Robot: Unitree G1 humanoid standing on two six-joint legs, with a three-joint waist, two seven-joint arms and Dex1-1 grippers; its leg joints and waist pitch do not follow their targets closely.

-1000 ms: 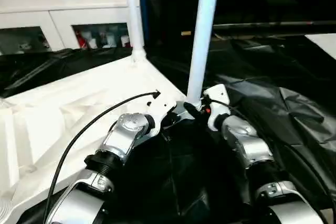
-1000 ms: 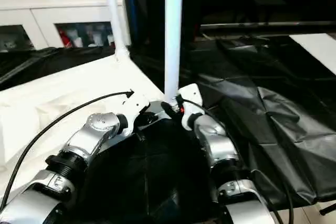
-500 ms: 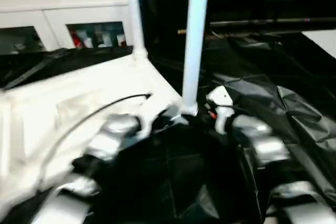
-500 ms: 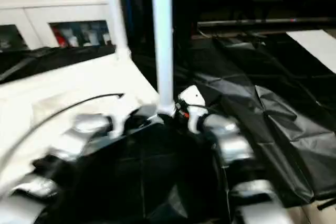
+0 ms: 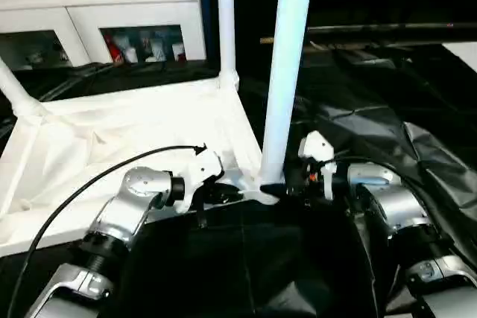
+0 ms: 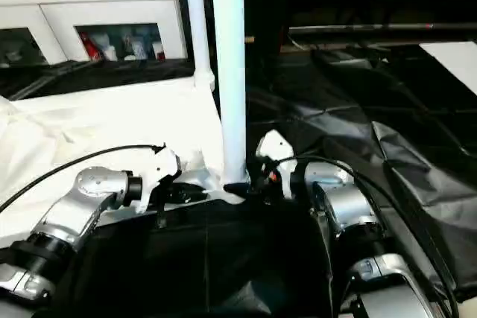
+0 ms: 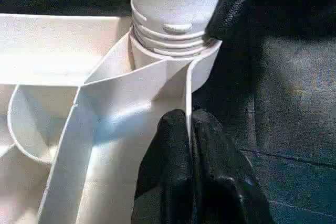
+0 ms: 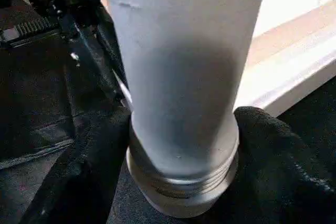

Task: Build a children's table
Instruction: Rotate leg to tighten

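The white plastic ribbed tabletop (image 5: 134, 135) has been swung around. Its edge is pinched by the left gripper (image 7: 190, 129); the white tapered tube leg (image 5: 287, 72), apparently being screwed in, is clasped by the right gripper (image 8: 181, 145).

I am working in what is looking like a lived-in home room. A white cabinet (image 5: 112, 16) with glass doors is standing in front of me, holding small colourful items, and black plastic sheeting (image 5: 387, 132) is covering the floor.

White tabletop (image 5: 112, 139) and legs (image 5: 287, 72), black sheet (image 5: 387, 117), black gripper fingers (image 7: 178, 182).
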